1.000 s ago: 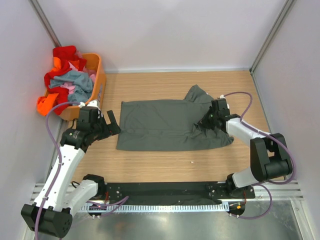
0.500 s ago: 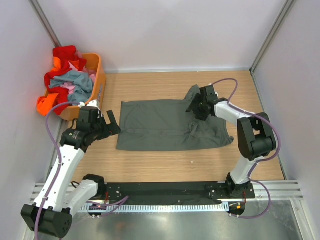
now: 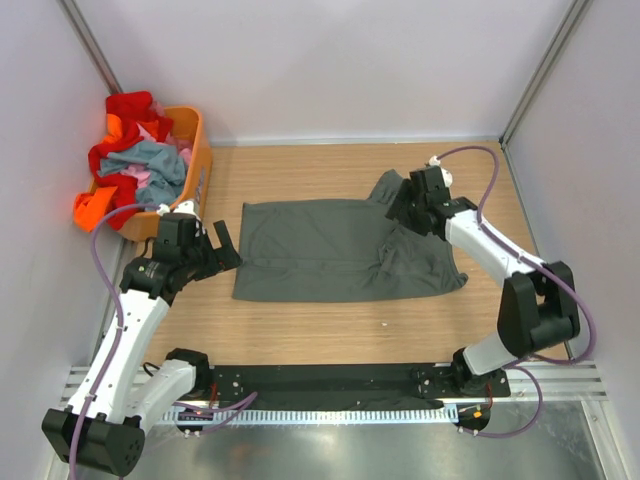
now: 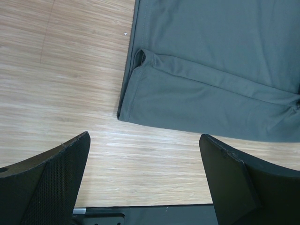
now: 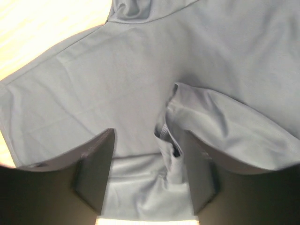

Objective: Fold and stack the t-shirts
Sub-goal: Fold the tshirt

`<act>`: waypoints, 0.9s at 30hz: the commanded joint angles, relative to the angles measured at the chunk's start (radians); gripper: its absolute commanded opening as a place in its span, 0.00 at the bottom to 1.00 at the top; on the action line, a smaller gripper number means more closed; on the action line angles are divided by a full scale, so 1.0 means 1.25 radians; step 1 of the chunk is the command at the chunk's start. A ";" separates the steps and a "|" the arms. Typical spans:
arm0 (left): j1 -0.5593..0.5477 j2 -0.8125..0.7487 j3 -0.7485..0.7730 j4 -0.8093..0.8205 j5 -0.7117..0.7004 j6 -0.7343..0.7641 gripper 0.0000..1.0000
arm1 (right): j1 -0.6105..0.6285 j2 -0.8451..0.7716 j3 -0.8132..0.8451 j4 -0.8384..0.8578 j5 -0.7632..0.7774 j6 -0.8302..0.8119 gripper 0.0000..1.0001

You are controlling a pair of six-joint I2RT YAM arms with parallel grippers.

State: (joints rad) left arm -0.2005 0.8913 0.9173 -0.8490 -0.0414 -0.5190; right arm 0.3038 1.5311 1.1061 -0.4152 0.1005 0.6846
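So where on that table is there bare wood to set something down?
The wooden table is bare behind the dark grey t-shirt, up to the back wall, and in front of it, down to the black rail. The far left corner is crowded: the orange basket heaped with shirts.

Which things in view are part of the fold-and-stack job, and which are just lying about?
Job:
- dark grey t-shirt, spread on the table
- heap of red, orange, pink and blue-grey shirts in the orange basket

Lying about:
- orange basket
- small pale speck on the table
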 commanded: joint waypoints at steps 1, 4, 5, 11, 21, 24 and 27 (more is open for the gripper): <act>0.002 -0.006 -0.001 0.015 -0.004 0.007 1.00 | 0.002 -0.054 -0.071 -0.003 0.034 -0.020 0.60; 0.003 -0.009 -0.001 0.015 -0.004 0.007 1.00 | 0.008 -0.065 -0.114 0.009 0.024 -0.014 0.19; 0.003 -0.010 -0.001 0.015 -0.004 0.007 1.00 | 0.010 -0.064 -0.121 0.009 0.028 -0.008 0.02; 0.002 -0.014 -0.001 0.015 -0.004 0.007 0.99 | 0.012 -0.076 -0.162 -0.008 0.078 0.008 0.01; 0.003 -0.022 -0.001 0.016 -0.001 0.009 1.00 | 0.057 0.003 -0.163 0.025 0.053 0.016 0.01; 0.003 -0.026 0.000 0.016 -0.005 0.009 1.00 | 0.082 0.040 -0.147 0.036 0.052 0.023 0.01; 0.003 -0.026 -0.001 0.016 -0.006 0.008 1.00 | 0.107 0.058 -0.136 0.061 0.036 0.027 0.01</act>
State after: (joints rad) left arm -0.2005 0.8753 0.9173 -0.8490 -0.0418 -0.5186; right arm 0.4088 1.5948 0.8967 -0.4019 0.1528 0.6979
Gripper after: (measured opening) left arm 0.996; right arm 0.025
